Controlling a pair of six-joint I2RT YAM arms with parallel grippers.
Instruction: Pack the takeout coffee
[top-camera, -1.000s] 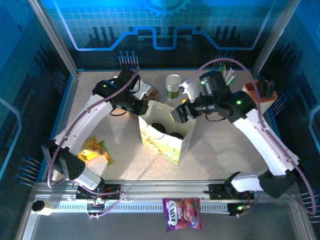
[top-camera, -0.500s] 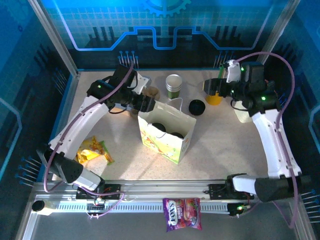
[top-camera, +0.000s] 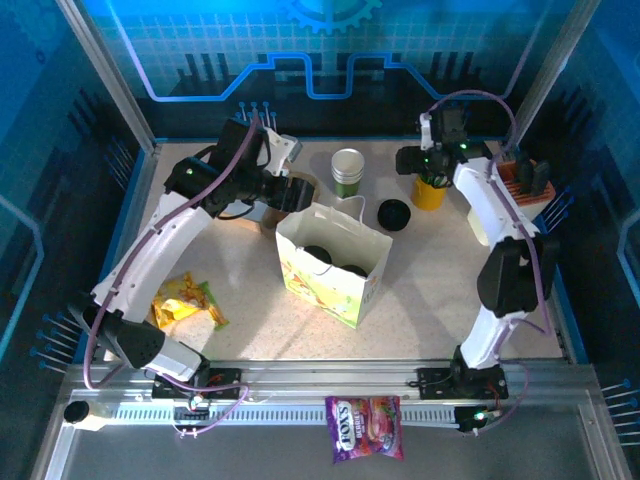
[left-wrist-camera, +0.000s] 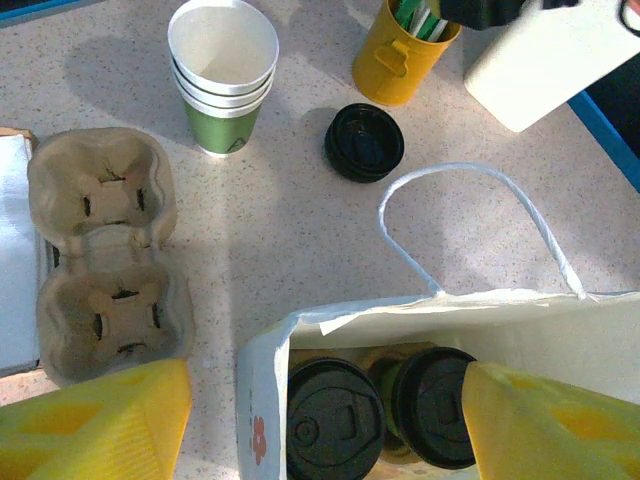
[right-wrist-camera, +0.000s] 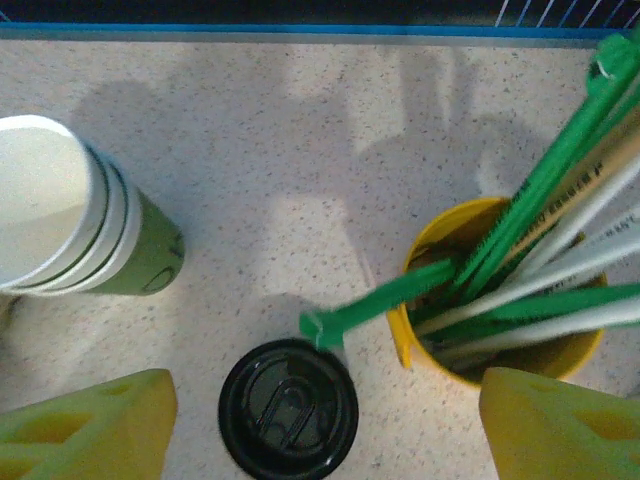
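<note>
Both takeout coffees, one lidded cup (left-wrist-camera: 335, 425) and its twin (left-wrist-camera: 435, 405), stand side by side in the bottom of the open white flower-printed bag (left-wrist-camera: 255, 395). Only their round black lids show. They are almost straight below the left end effector (left-wrist-camera: 320, 400), which hangs above the bag's mouth with its yellow fingers (left-wrist-camera: 95, 425) spread wide and nothing between them. Seen from above, the two lids (top-camera: 318, 257) (top-camera: 350, 270) sit well inside the bag walls (top-camera: 320, 292), and the left end effector (top-camera: 290, 192) is at the bag's far left corner.

The bag's thin white handle (left-wrist-camera: 480, 195) arches up ahead of that end effector, over the bare desk (left-wrist-camera: 290, 230). To its left lies an empty cardboard cup carrier (left-wrist-camera: 105, 255). Farther ahead stands a stack of empty green-and-white cups (left-wrist-camera: 222, 80), and a loose black lid (left-wrist-camera: 364, 142) lies flat to the right of the stack.

The right end effector (right-wrist-camera: 320, 425) is also spread wide and empty. It hovers over the same loose lid (right-wrist-camera: 288, 410), with the cup stack (right-wrist-camera: 70, 215) to one side of it and the yellow cup of straws (right-wrist-camera: 480, 330) to the other. One green straw (right-wrist-camera: 380, 298) leans out of the cup toward the lid.

Toward the near left of the desk lies a yellow snack wrapper (top-camera: 185, 300), well apart from both end effectors. A candy packet (top-camera: 363, 428) rests on the front rail.
</note>
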